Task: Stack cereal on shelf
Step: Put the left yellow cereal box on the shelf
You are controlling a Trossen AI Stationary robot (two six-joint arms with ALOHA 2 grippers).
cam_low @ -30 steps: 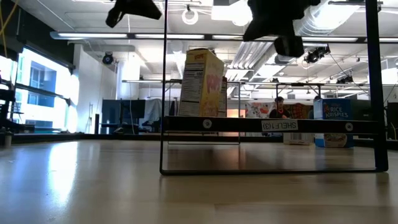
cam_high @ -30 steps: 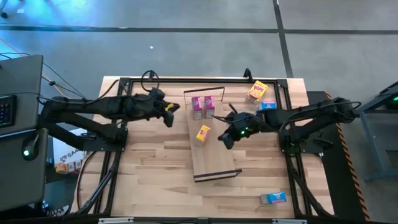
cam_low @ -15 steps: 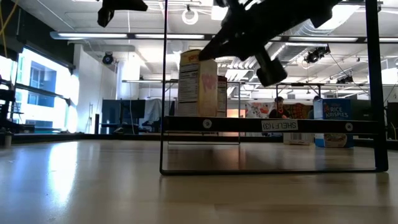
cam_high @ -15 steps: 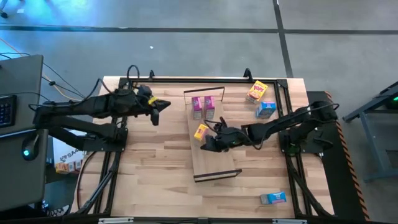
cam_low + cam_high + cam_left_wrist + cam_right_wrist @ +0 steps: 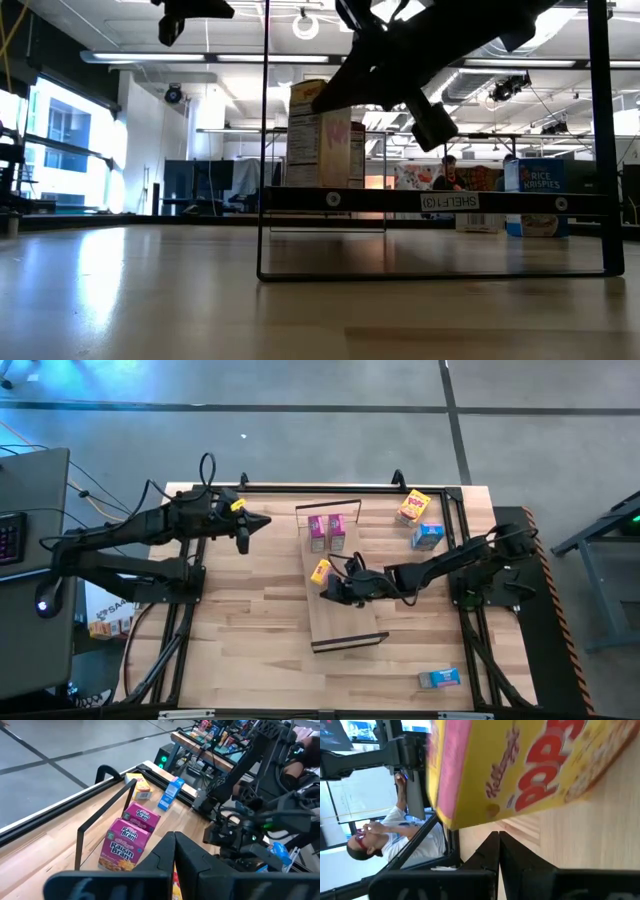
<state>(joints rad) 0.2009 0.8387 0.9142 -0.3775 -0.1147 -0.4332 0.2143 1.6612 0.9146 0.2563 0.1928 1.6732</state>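
The shelf [image 5: 345,622] is a pale plank lying across the table's middle. Two pink boxes [image 5: 327,531] stand at its far end, and a yellow box [image 5: 320,571] stands upright mid-plank. My right gripper [image 5: 335,588] is shut, low over the plank, just near-right of that yellow box [image 5: 530,775]. My left gripper [image 5: 255,525] is shut and raised above the table, left of the pink boxes [image 5: 127,837]. Another yellow box [image 5: 413,506] and a blue box [image 5: 428,536] sit on the table at far right. A second blue box [image 5: 438,678] lies near the near edge. My right gripper's shut fingertips [image 5: 495,840] point about level from the table's right at the upright side edge [image 5: 485,820] of the yellow box. A sliver of plank shows between them, so I cannot tell whether they touch. The box stands on the plank.
Black end frames rise from the shelf [image 5: 262,150] and black rails run along the table's edges [image 5: 300,488]. Bare plank lies nearward of my right gripper. A person [image 5: 375,835] is in the room beyond the table.
My right gripper has swung toward the table's left and dropped low beside the yellow box on the plank. That box has shifted slightly left and turned a little. My left gripper has drawn back toward the table's far-left corner.
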